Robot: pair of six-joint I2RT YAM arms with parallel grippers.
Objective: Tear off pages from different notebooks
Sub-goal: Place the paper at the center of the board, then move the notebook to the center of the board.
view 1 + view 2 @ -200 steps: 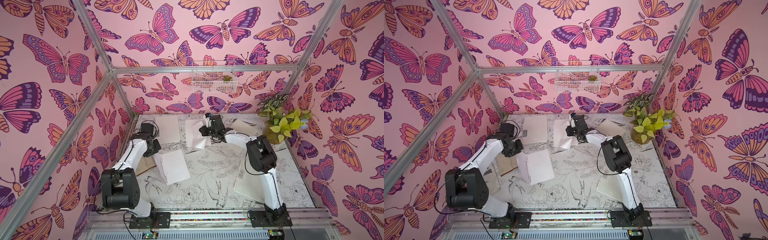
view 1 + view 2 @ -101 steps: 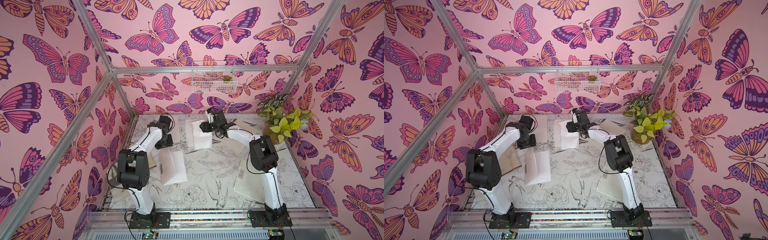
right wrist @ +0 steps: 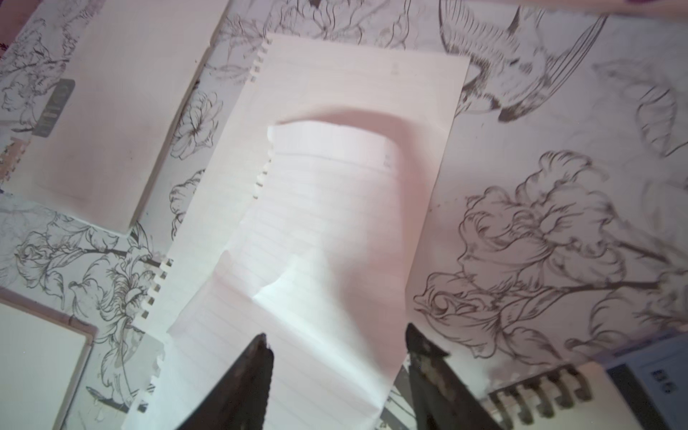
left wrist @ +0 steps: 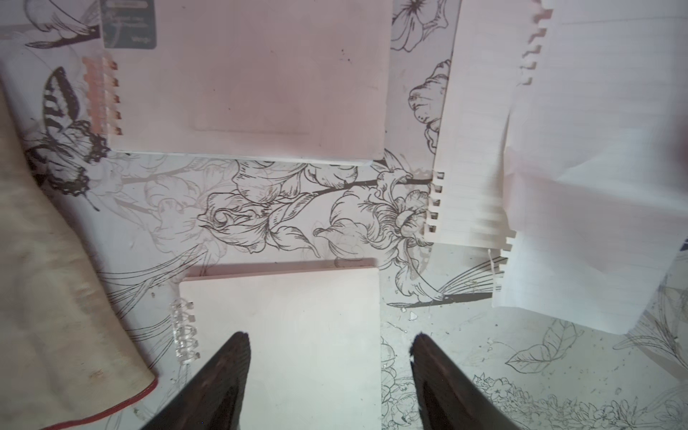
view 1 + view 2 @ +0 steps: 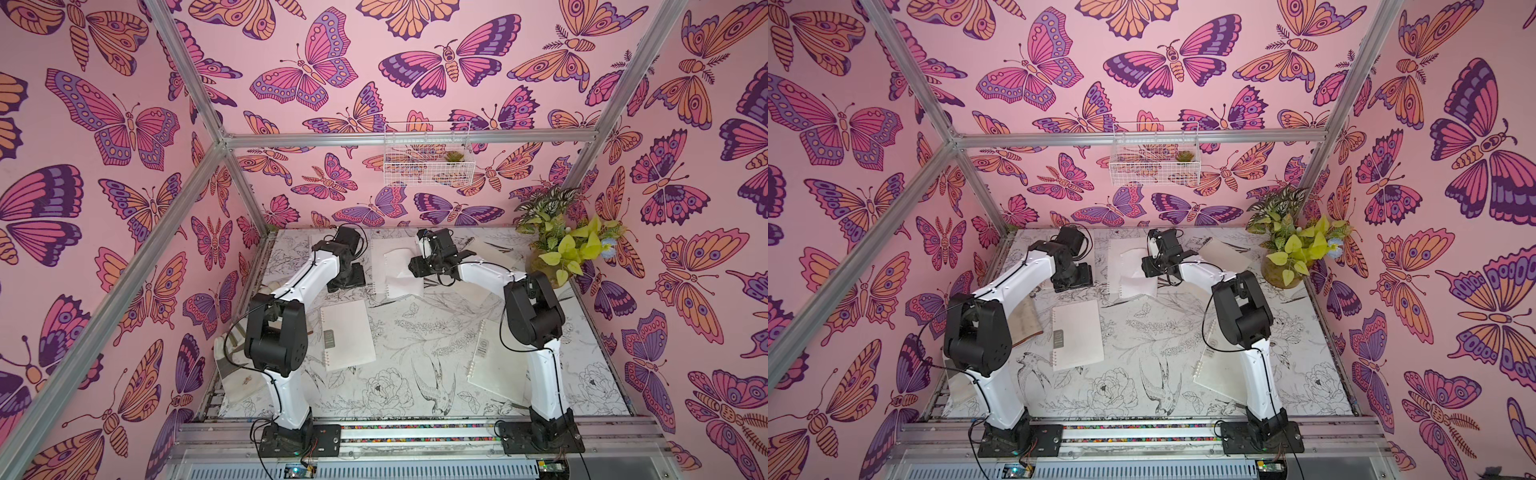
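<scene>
- We see the left pincer [image 4: 327,353] with its jaws apart, gripping nothing. It hovers over a clear-ringed notebook [image 4: 290,335] lying flat on the worktop [image 4: 260,208].
- Just beyond its tips lies a second notebook [image 4: 253,82] with a grey-green label; a work glove [image 4: 56,298] lies off to one side of that pincer.
- The right pincer [image 3: 337,357] likewise stands with jaws apart and empty, directly above the pages [image 3: 335,231] — lined sheets, the upper one curled and creased, overlapping another.
- In a top view we find the pages [image 5: 395,270] between the two pincers, nearer the right one.
- A black-spiral notebook [image 3: 540,394] sits close beside the right pincer on the worktop.
</scene>
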